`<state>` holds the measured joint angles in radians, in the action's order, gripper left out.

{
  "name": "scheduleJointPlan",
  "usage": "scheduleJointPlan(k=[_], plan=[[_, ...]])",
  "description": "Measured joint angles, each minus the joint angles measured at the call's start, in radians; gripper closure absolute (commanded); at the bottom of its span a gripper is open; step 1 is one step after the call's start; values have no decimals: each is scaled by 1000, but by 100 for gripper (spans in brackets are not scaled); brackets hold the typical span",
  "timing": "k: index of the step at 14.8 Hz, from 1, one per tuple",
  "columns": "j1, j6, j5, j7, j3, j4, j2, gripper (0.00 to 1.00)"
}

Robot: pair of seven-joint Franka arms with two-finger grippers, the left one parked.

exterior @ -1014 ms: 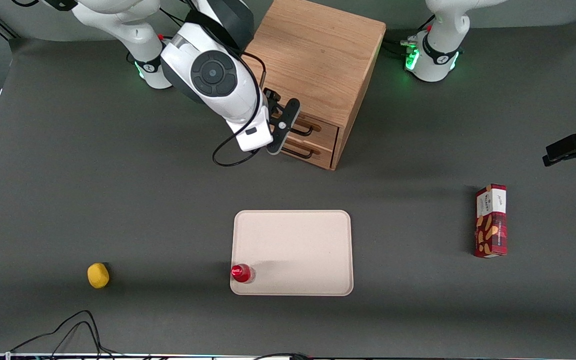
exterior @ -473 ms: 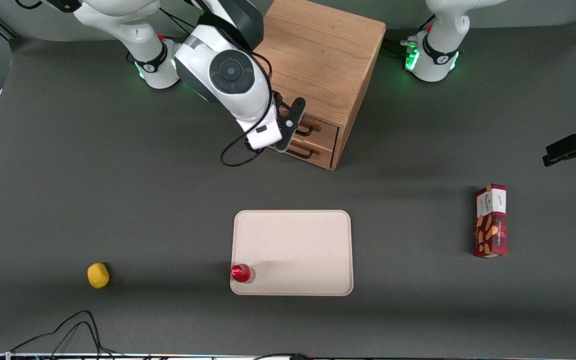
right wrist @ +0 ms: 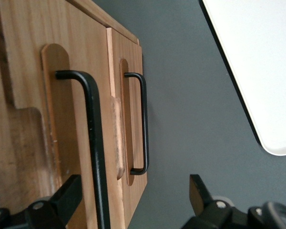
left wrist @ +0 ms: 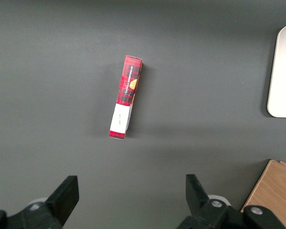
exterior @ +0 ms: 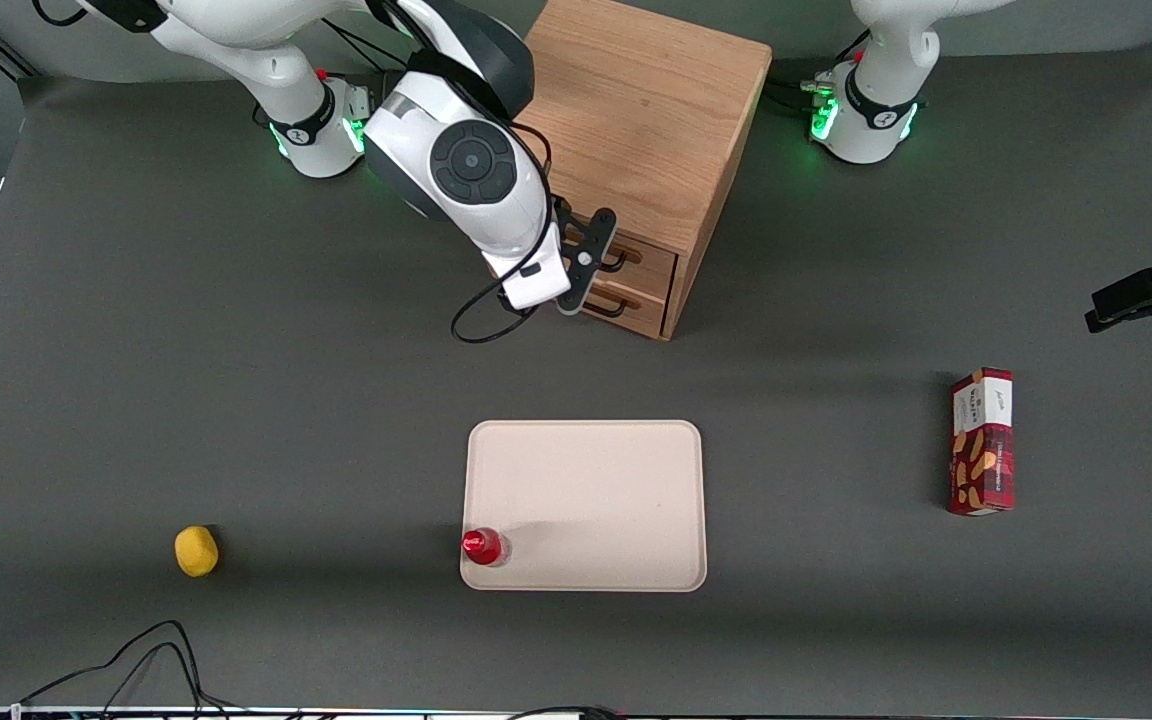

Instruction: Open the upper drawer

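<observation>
The end effector (exterior: 604, 262) hovers in front of the closed upper drawer (exterior: 636, 255), fingers (right wrist: 62, 195) spread apart on either side of its black handle (right wrist: 93, 143), not gripping.

Tool (exterior: 604, 262) hides most of upper drawer (exterior: 648, 256) front.

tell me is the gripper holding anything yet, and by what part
Nothing is held. The gripper is open in front of the upper drawer, jaws either side of its black handle but not closed on it.
</observation>
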<state>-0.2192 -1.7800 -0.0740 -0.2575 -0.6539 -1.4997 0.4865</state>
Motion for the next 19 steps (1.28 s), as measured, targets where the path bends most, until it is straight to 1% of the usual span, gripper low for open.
scheduleJointPlan(k=[15, 19], plan=[[0, -55, -23, -29, 3, -19, 20, 0], [7, -72, -32, -64, 29, -19, 20, 0]])
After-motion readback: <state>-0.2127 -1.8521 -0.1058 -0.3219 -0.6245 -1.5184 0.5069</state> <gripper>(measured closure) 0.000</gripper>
